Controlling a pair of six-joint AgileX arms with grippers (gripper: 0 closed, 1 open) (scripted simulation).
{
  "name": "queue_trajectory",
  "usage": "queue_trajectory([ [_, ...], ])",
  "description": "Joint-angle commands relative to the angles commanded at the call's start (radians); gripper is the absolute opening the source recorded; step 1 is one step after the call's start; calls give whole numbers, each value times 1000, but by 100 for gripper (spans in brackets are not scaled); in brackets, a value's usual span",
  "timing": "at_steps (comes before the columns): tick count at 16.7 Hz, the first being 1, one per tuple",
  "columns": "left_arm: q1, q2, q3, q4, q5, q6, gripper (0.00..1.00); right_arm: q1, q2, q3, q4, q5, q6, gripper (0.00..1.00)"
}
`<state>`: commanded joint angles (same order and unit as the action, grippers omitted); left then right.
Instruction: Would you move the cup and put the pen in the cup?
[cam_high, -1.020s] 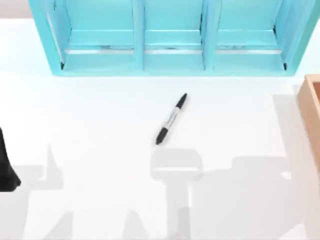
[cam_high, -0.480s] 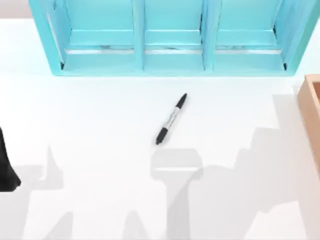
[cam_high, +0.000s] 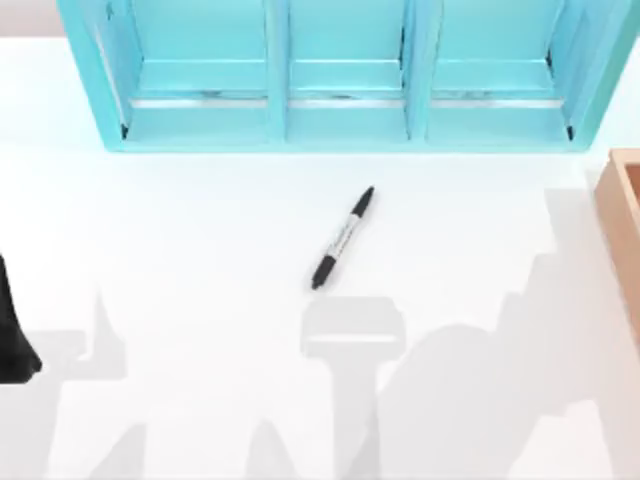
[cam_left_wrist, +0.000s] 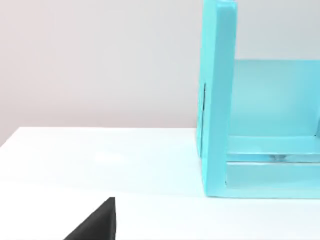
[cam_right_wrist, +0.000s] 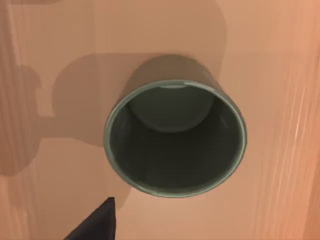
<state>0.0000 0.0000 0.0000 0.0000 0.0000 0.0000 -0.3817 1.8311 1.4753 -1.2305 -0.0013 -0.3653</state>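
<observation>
pen (cam_high: 342, 238) lies flat on the white desk (cam_high: 200, 230) near the middle, diagonal, thin tip end toward the turquoise shelf unit (cam_high: 345, 75), thick end toward the near edge. bare desk all around it, well apart from the shelf front and from the wooden tray (cam_high: 622, 230) at the desk's right edge. shelf has 3 open bays along the far side. cup (cam_right_wrist: 175, 137) stands upright on a tan wood surface in the right wrist view, mouth open, seen from straight above, inside hollow, wood grain clear around its rim. left arm (cam_high: 12, 330) parked at the desk's left edge. left fingers: cannot tell released or clenched. right fingers: cannot tell either. left wrist view looks at the shelf's side wall, desk open before it.
</observation>
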Motion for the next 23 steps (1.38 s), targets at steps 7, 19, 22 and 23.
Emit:
queue_trajectory([
  [7, 0, 0, 0, 0, 0, 0, 100, 1, 62, -222, 299, 0, 1, 100],
  [19, 0, 0, 0, 0, 0, 0, 100, 1, 65, -233, 312, 0, 2, 47],
  [22, 0, 0, 0, 0, 0, 0, 100, 1, 65, -233, 312, 0, 2, 25],
  [23, 0, 0, 0, 0, 0, 0, 100, 1, 65, -233, 312, 0, 2, 17],
])
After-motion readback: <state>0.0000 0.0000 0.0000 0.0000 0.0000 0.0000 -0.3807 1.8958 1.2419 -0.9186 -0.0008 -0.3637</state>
